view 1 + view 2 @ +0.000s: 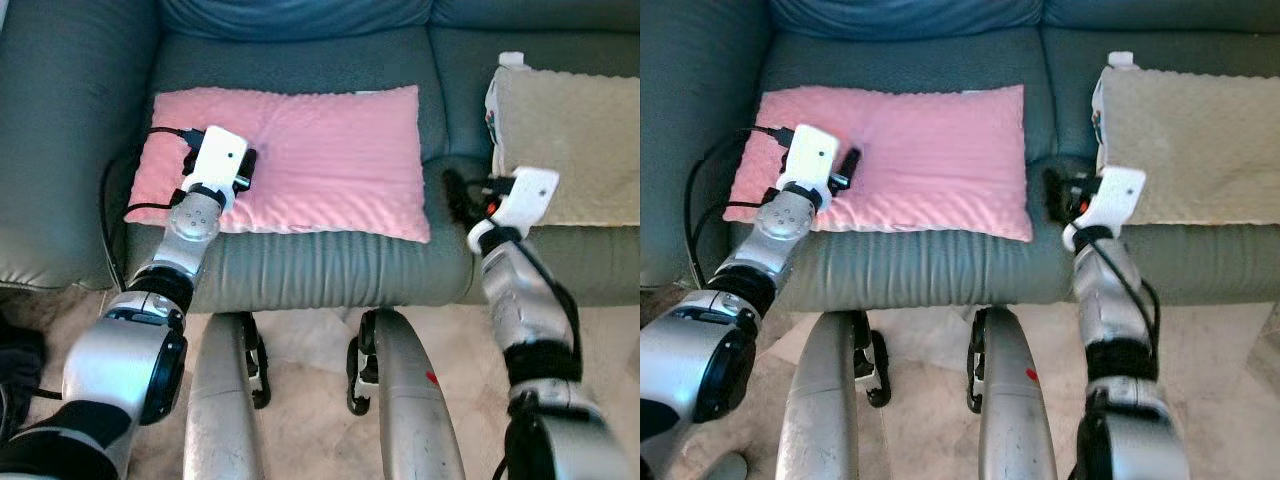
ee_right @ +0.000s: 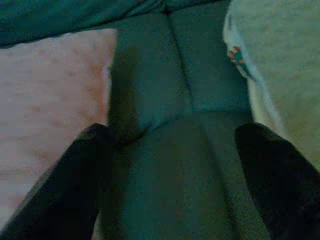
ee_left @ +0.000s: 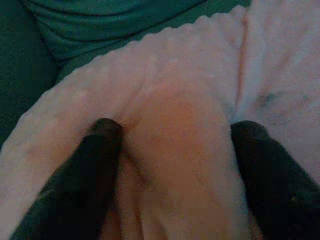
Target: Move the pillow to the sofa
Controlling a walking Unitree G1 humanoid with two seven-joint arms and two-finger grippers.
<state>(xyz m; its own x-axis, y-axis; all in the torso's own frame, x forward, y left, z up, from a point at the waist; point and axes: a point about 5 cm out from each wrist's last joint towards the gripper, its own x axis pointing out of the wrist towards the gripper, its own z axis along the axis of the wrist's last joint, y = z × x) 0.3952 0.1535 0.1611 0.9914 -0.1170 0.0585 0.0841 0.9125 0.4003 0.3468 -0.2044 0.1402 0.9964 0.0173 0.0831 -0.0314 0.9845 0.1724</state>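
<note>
The left wrist view brings close what the head views show only from above: the left end effector (image 3: 172,165) pressed down onto the pink pillow (image 1: 300,160), its two black fingers (image 3: 85,175) spread apart with a raised fold of pink fabric between them – open, not clamped. The right wrist view shows the right end effector (image 2: 172,180) open as well, over the bare seam between two seat cushions, the pink pillow to one side and a beige pillow (image 1: 565,140) to the other. Both silver arms reach forward from below – the left bent over the pillow's near-left part. The pillow lies flat on the grey-green sofa (image 1: 300,265); pale tiled floor lies in front
</note>
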